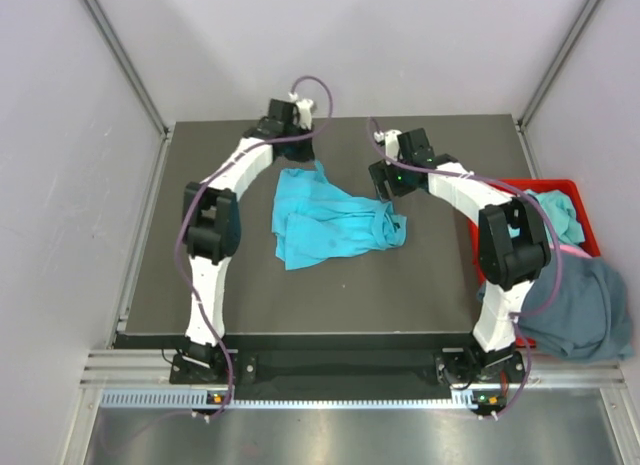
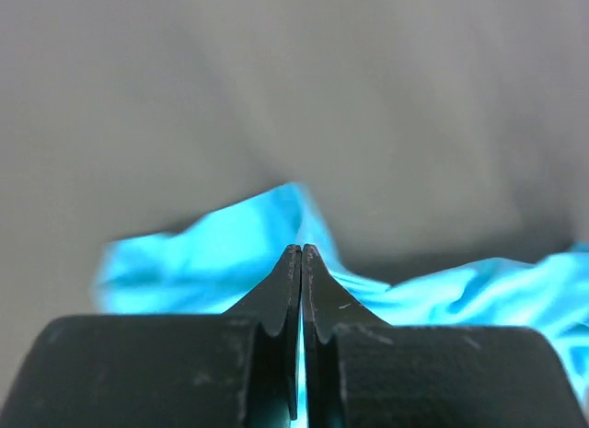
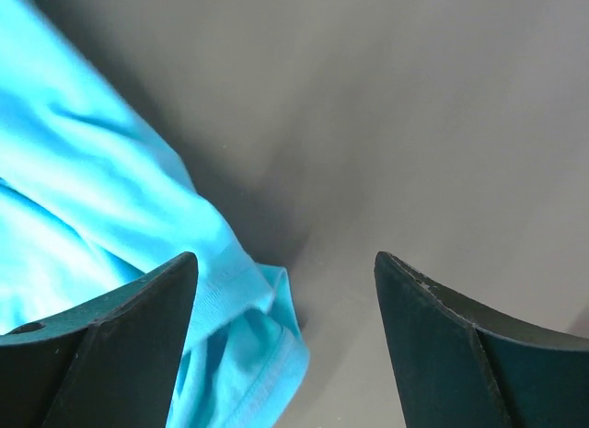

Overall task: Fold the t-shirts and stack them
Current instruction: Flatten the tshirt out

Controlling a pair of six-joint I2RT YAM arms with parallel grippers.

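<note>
Turquoise t-shirt [image 1: 325, 220] edge in left hand [image 2: 301, 250]

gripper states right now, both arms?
Left gripper: closed, apparently pinching the turquoise t-shirt.
Right gripper: open, holding nothing, over that shirt's edge.

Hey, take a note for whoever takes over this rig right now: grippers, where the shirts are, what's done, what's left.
Left gripper: shut, pinching the far edge of the turquoise t-shirt.
Right gripper: open, low over that shirt's right edge, holding nothing.
Turquoise t-shirt: crumpled mid-table, not folded.
Slate blue-grey t-shirt: draped over the red bin on the right; more cloth inside it.
Done: nothing folded or stacked.
Left: spread and fold the turquoise one, then the rest, then stack.
</note>
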